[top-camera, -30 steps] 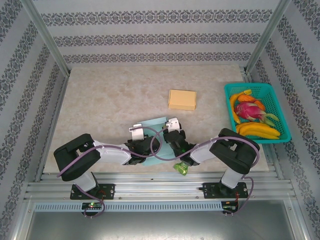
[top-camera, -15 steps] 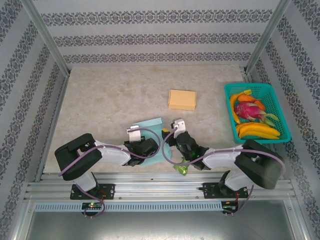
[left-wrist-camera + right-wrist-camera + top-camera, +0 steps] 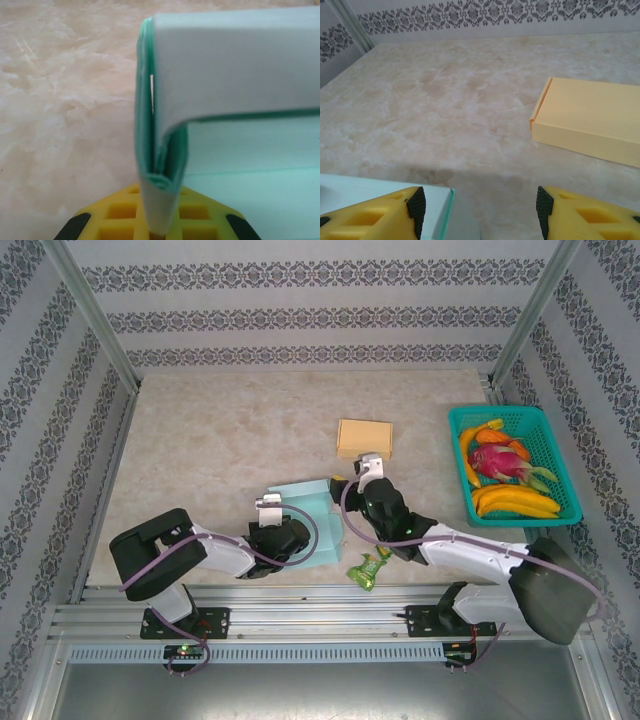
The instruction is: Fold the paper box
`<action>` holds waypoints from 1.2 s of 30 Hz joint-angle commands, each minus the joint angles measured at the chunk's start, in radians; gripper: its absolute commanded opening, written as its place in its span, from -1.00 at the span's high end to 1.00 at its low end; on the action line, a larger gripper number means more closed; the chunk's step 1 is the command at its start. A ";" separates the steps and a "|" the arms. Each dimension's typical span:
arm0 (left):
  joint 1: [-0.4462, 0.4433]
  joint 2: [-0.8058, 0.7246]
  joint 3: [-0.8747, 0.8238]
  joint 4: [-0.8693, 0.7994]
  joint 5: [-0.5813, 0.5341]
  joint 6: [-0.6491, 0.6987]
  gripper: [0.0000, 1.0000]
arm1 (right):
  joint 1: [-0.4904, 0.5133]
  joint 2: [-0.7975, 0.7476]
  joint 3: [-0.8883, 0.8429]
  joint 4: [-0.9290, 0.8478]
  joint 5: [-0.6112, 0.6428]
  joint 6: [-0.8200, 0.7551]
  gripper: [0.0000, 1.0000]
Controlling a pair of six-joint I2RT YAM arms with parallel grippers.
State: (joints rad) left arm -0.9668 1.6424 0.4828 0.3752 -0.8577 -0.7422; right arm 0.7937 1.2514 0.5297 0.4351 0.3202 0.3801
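The teal paper box (image 3: 305, 505) lies partly folded near the front middle of the table, one wall standing up. My left gripper (image 3: 296, 532) is shut on that folded wall; in the left wrist view the doubled teal paper (image 3: 225, 65) rises from between the yellow fingers (image 3: 115, 217). My right gripper (image 3: 345, 488) hovers open at the box's far right corner, nothing between its pads. In the right wrist view the box's corner (image 3: 350, 192) sits by the left fingertip, and bare table lies under the right gripper (image 3: 480, 210).
A closed yellow box (image 3: 364, 438) (image 3: 590, 120) lies just beyond the right gripper. A teal basket (image 3: 457, 420) of fruit stands at the right edge. A green wrapper (image 3: 367, 570) lies near the front edge by the right arm.
My right gripper has opened wider and risen higher above the table. The left gripper stays shut on the paper, whose wall now stands up.
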 commanded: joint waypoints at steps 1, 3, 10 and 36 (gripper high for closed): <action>0.012 0.043 -0.017 0.088 0.021 0.079 1.00 | -0.004 0.062 0.052 -0.043 -0.072 0.026 -0.24; 0.011 0.067 -0.014 0.105 0.020 0.085 1.00 | -0.004 0.111 0.072 -0.033 -0.082 0.026 -0.24; 0.012 0.112 -0.016 0.160 0.021 0.115 1.00 | -0.011 0.225 0.072 -0.008 -0.059 0.022 -0.24; 0.291 -0.132 0.325 -0.442 0.528 0.333 1.00 | -0.172 -0.576 -0.094 -0.384 -0.144 0.089 -0.50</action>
State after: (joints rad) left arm -0.7189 1.5681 0.7280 0.1551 -0.4931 -0.4637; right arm 0.6731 0.7567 0.4377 0.1635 0.2459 0.4072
